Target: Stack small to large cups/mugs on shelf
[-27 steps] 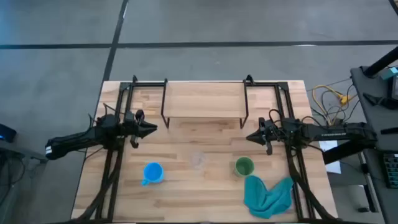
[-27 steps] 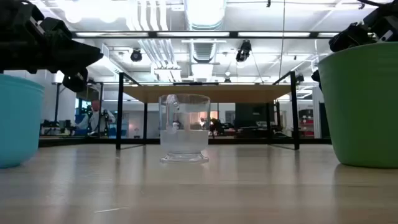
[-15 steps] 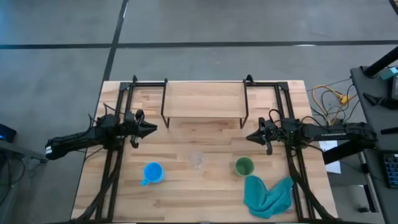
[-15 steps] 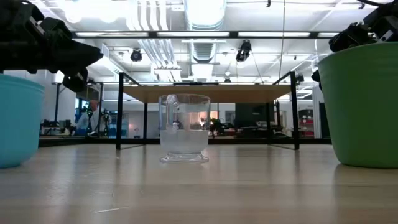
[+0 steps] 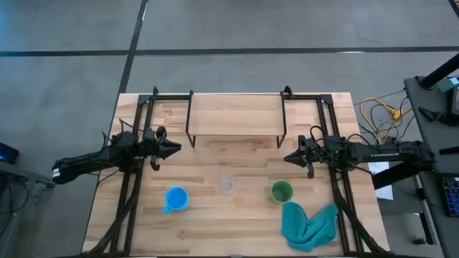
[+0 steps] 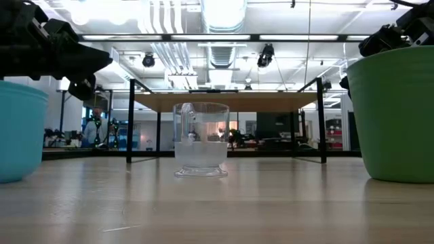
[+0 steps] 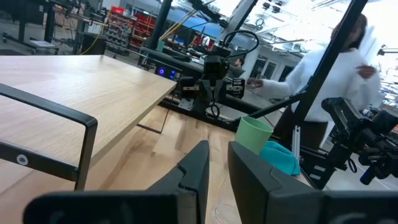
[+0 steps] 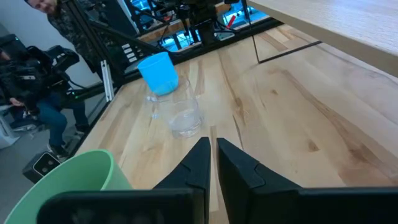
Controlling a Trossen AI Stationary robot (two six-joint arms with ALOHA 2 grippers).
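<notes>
Three vessels stand on their bases in a row on the near half of the table: the blue mug at left, the clear glass cup in the middle, the green cup at right. The shelf stands on its black legs at the far middle. My left gripper hovers slightly open left of the shelf, pointing right. My right gripper hovers shut right of the shelf, pointing left, beyond the green cup.
A crumpled teal cloth lies at the near right corner, beside the green cup. Black arm frames run along the table's left and right sides. Bare wood lies between the shelf and the row of cups. People are in the room beyond the table.
</notes>
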